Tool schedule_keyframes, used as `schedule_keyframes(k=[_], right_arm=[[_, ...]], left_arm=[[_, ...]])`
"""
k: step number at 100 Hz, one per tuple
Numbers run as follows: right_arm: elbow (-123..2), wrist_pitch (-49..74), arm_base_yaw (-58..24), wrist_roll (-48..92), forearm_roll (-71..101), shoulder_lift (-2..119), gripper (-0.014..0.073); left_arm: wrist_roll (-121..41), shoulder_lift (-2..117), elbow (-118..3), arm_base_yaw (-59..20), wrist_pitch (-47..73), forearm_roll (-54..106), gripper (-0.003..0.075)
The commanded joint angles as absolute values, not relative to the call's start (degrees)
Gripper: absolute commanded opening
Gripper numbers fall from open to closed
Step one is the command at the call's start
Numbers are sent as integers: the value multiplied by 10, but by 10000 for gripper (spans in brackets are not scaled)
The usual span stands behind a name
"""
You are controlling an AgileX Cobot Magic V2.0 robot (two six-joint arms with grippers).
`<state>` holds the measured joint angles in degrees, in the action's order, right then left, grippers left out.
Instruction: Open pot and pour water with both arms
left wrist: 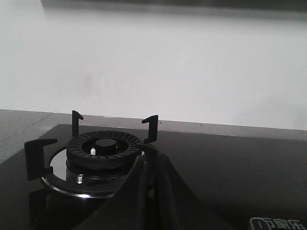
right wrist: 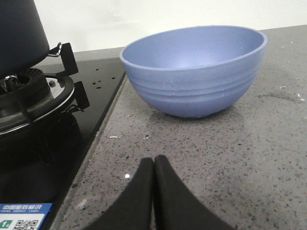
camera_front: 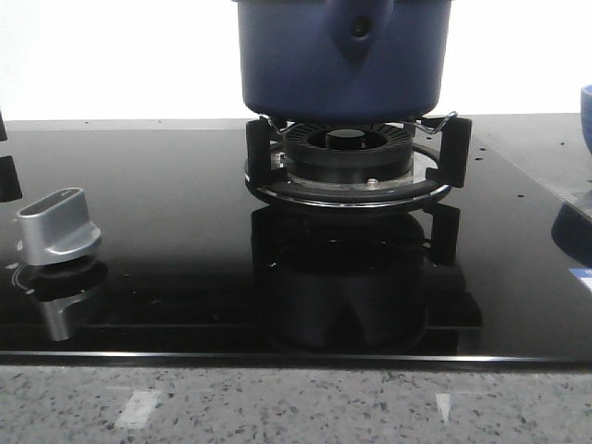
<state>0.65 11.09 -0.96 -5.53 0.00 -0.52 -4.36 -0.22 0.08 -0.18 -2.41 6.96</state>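
The dark-blue pot (camera_front: 305,65) stands on the burner (camera_front: 347,153) at the back middle of the black glass hob. Its teardrop handle mount (camera_front: 359,28) faces me, and its top is cut off by the frame, so no lid shows. The pot's side also shows in the right wrist view (right wrist: 19,33). My right gripper (right wrist: 153,160) is shut and empty, low over the speckled counter to the right of the hob. My left gripper (left wrist: 151,157) is shut and empty, close in front of a second, bare burner (left wrist: 103,146). Neither gripper shows in the front view.
A brighter-blue bowl (right wrist: 194,72) sits on the counter ahead of my right gripper, and its edge shows at the right of the front view (camera_front: 586,111). A silver stove knob (camera_front: 57,227) stands at the hob's left. Black pot supports (left wrist: 152,127) ring the bare burner.
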Motion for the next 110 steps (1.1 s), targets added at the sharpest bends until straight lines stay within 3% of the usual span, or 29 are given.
schedule_keyframes(k=[1,76,110], right_arm=[[21,69,-7,-55,-6,-17,-47],[21,60,-7,-55,-6,-17,-47],[21,0,-7,-55,0,-17,-47]], left_arm=[[-38,-17,19,-2,-67,73,-20],[-38,-17,19,-2,-67,73,-20],[-38,-17,19,-2,-68,85,-20]])
